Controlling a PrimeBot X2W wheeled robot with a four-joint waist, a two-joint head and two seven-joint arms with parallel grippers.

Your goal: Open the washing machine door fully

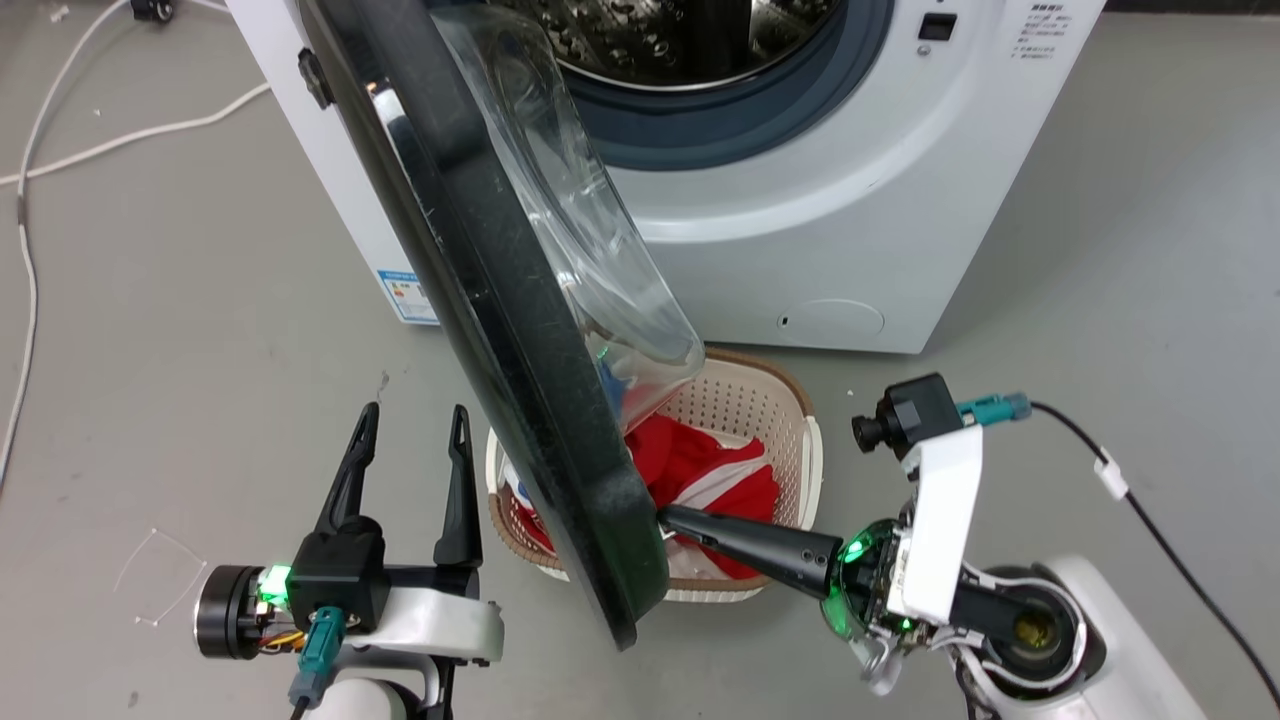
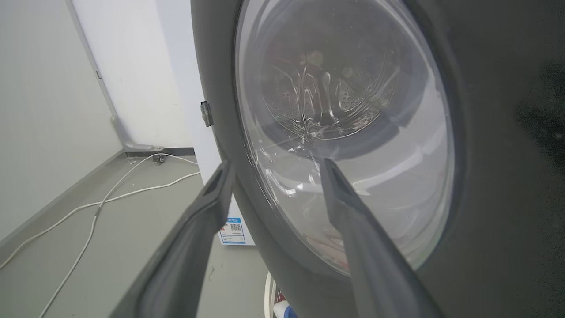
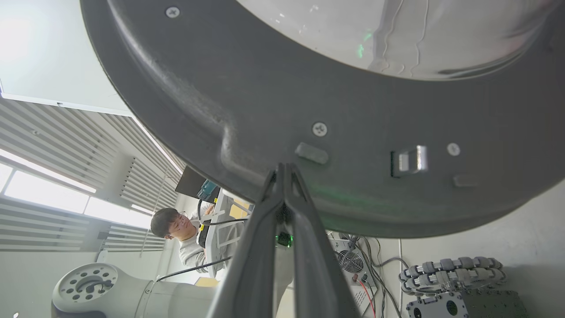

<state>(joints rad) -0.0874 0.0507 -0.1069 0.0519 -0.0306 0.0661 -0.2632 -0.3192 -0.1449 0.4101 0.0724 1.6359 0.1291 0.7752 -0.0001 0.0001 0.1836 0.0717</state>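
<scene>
The white washing machine (image 1: 800,250) stands at the top of the head view with its steel drum (image 1: 680,40) exposed. The washing machine door (image 1: 500,300) is swung out toward me, nearly edge-on, its glass bowl facing right. My right gripper (image 1: 668,518) is shut, its tip pressed against the door's inner face near the rim (image 3: 282,170), beside the metal latch (image 3: 410,160). My left gripper (image 1: 410,430) is open on the door's outer side, a little apart from it. In the left wrist view the left gripper (image 2: 273,170) points at the door's clear round window and dark grey rim.
A cream laundry basket (image 1: 770,400) with red cloth sits on the floor under the door's lower edge. White cables (image 1: 30,200) trail across the grey floor at the left. A person (image 3: 176,229) sits in the background of the right wrist view.
</scene>
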